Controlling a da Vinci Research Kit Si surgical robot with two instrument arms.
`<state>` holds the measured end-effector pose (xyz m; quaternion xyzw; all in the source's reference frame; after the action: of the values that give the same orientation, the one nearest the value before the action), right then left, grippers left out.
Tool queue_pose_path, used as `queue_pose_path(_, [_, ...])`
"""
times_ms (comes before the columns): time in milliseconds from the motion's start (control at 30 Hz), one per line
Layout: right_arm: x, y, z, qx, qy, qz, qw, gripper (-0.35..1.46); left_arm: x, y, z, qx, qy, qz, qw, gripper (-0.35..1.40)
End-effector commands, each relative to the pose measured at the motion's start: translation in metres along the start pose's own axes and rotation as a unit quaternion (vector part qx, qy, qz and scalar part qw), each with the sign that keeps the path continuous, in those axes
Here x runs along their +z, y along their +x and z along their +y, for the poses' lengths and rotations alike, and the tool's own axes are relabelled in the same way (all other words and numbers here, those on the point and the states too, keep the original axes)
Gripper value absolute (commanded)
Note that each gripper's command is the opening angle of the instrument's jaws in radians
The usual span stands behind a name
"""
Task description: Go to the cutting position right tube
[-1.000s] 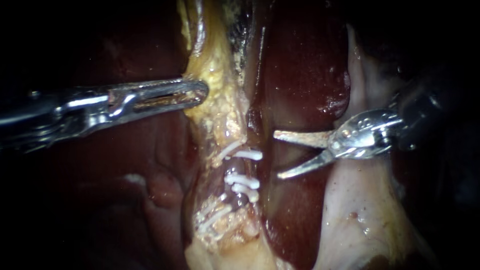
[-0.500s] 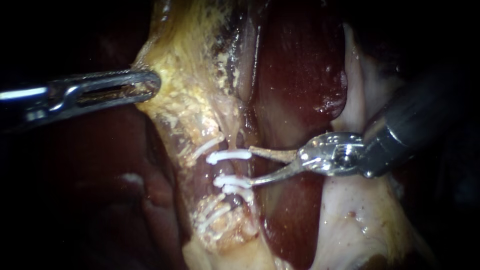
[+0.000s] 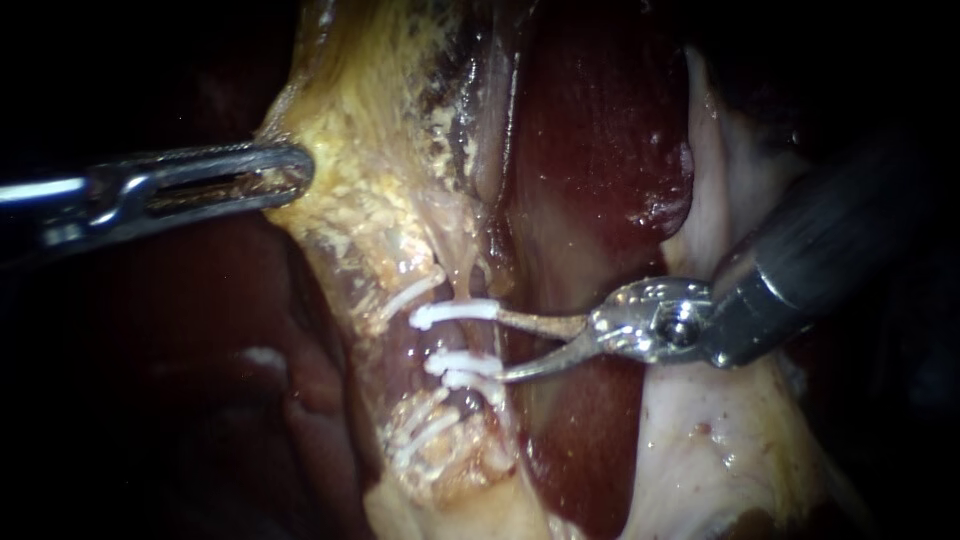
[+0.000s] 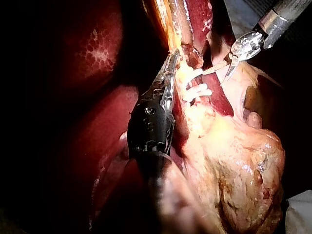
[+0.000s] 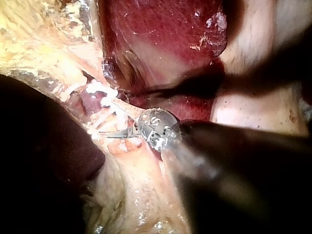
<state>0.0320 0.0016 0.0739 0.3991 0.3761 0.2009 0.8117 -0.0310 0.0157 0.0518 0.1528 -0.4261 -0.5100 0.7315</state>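
Endoscope view: glistening dark-red liver (image 3: pixel 600 120).

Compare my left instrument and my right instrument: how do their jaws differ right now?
The left instrument has long slotted jaws; the right instrument has thin pointed blades. The left's are shut on the yellow tissue; the right's stand open, tips at the white clips. The left comes in nearly level; the right slopes down. Both are shiny metal.
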Motion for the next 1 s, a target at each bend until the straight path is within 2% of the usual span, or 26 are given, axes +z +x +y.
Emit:
queue_pose_path(33, [0.0002, 0.0000, 0.0003, 0.003, -0.003, -0.004, 1.0000, 1.32, 0.0000, 0.0000, -0.0001, 0.000, -0.001, 0.000, 1.0000, -0.35])
queue_pose_path(233, [0.0015, 0.0000, 0.0013, 0.013, -0.005, -0.008, 0.9999, 1.32, -0.0002, 0.0000, -0.0004, -0.001, -0.002, 0.000, 1.0000, -0.35])
queue_pose_path(433, [0.0020, -0.0002, 0.0024, 0.023, -0.009, -0.020, 0.9995, 1.28, -0.0003, 0.0000, -0.0005, -0.001, -0.002, -0.001, 1.0000, -0.35])
queue_pose_path(700, [0.0024, -0.0005, 0.0034, 0.031, -0.012, -0.024, 0.9991, 1.25, -0.0005, 0.0000, -0.0008, -0.001, -0.003, -0.001, 1.0000, -0.35])
queue_pose_path(833, [0.0030, -0.0004, 0.0038, 0.031, -0.009, -0.027, 0.9991, 1.25, -0.0004, 0.0000, -0.0008, -0.001, -0.003, -0.001, 1.0000, -0.35])
queue_pose_path(1000, [0.0038, -0.0001, 0.0039, 0.024, 0.011, -0.019, 0.9995, 1.25, -0.0004, 0.0000, -0.0008, -0.001, -0.003, -0.001, 1.0000, -0.35])
